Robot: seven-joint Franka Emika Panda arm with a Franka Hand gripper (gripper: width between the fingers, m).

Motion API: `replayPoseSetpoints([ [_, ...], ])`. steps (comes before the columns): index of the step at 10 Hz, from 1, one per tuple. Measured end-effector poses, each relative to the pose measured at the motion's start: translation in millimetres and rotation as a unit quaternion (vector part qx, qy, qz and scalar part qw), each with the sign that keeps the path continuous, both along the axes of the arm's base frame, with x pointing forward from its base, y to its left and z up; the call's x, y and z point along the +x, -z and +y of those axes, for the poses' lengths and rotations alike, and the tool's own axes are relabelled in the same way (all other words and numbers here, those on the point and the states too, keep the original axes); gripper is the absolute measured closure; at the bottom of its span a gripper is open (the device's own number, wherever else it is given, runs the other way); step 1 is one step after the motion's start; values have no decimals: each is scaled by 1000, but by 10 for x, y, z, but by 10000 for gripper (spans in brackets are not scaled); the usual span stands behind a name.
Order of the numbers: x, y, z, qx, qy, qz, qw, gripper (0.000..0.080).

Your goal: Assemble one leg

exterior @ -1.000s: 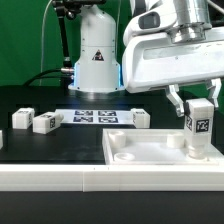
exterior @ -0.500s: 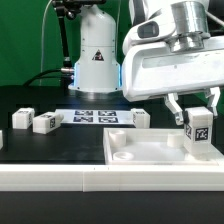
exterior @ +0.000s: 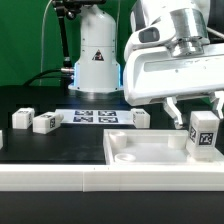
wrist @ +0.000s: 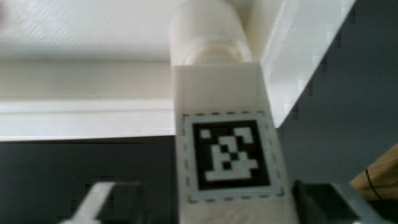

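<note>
The leg (exterior: 204,133), a white block with a black-and-white tag, stands slightly tilted on the right end of the large white panel (exterior: 150,152) at the exterior view's right. My gripper (exterior: 197,106) straddles its top and is opening. In the wrist view the leg (wrist: 231,150) runs away from the gripper (wrist: 214,205), and its round tip points toward the panel (wrist: 89,90). Dark strips lie between the leg and each light finger.
Three more legs lie on the black table: two at the exterior view's left (exterior: 20,118) (exterior: 45,122) and one by the panel's back edge (exterior: 140,118). The marker board (exterior: 95,116) lies behind them. The arm's white base (exterior: 97,55) stands at the back.
The gripper and the leg have moved together a little downward, and the leg now leans slightly.
</note>
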State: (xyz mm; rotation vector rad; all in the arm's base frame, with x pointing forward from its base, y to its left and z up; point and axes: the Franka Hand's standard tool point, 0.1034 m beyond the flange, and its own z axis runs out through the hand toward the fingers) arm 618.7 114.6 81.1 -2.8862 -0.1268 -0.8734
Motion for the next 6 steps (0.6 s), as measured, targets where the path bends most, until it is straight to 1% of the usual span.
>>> replayPoseSetpoints([
  [1, 0, 0, -1, 0, 0, 0, 1000, 275],
  [2, 0, 0, -1, 0, 0, 0, 1000, 275],
  [3, 0, 0, -1, 0, 0, 0, 1000, 176],
  [4, 0, 0, -1, 0, 0, 0, 1000, 158],
  [6, 3, -6, 0, 0, 0, 1, 1000, 151],
])
